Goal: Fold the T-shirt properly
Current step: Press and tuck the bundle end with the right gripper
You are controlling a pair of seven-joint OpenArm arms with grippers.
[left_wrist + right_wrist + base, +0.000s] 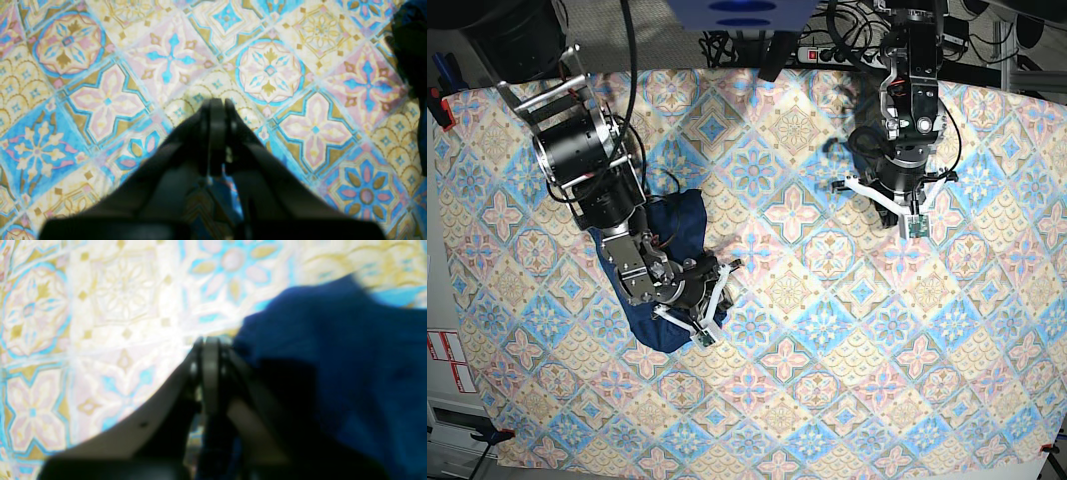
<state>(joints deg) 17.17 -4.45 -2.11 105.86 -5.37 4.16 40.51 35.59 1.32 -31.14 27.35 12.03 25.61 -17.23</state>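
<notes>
The dark blue T-shirt lies bunched on the patterned cloth at the left of the base view, partly under the right arm. In the right wrist view the T-shirt fills the right side. My right gripper is shut, its tip at the shirt's left edge. Whether any fabric is pinched between its fingers is hidden. In the base view the right gripper sits at the shirt's right border. My left gripper is shut with nothing in it, over bare cloth, far from the shirt; in the base view the left gripper is at the upper right.
The pastel diamond-patterned cloth covers the whole table. A dark shape cuts into the right edge of the left wrist view; I cannot tell what it is. Cables and a power strip lie beyond the table's far edge.
</notes>
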